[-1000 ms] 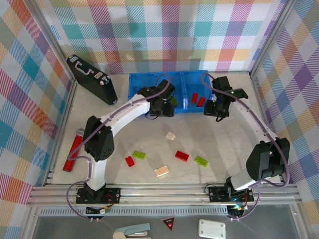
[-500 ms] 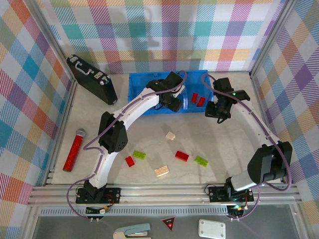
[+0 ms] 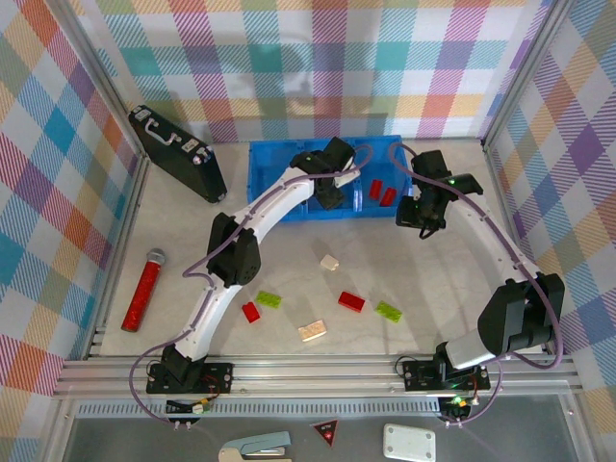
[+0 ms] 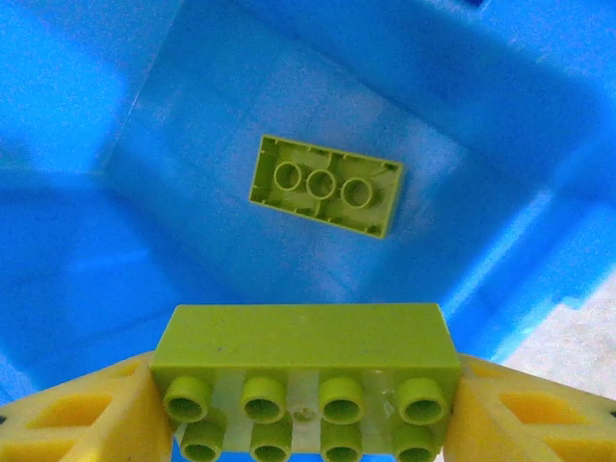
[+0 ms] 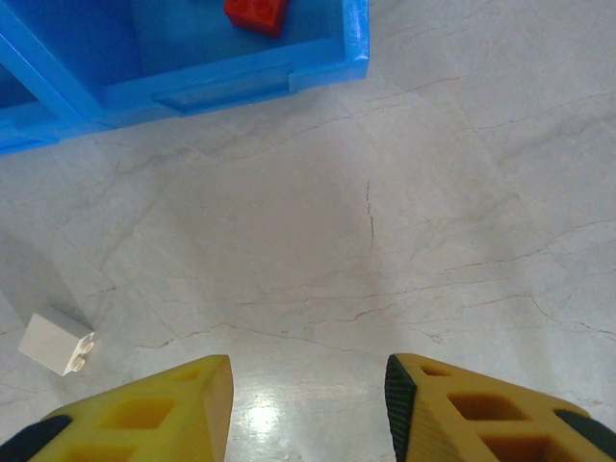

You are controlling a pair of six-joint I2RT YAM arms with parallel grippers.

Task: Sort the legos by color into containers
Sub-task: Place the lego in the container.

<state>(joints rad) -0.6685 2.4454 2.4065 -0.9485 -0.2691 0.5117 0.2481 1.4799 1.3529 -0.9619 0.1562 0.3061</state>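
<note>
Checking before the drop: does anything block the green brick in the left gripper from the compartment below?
Nothing visible does. The left gripper holds the green brick above the open blue compartment, where one loose green brick lies on the floor.

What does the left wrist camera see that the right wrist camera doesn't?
Left wrist camera: the left gripper pinching a green lego, and a second green lego lying upside down on a compartment floor.
Right wrist camera: the right gripper open and empty above the table, a white lego on that table, and a red lego inside a compartment.
Both: the blue bin.
</note>
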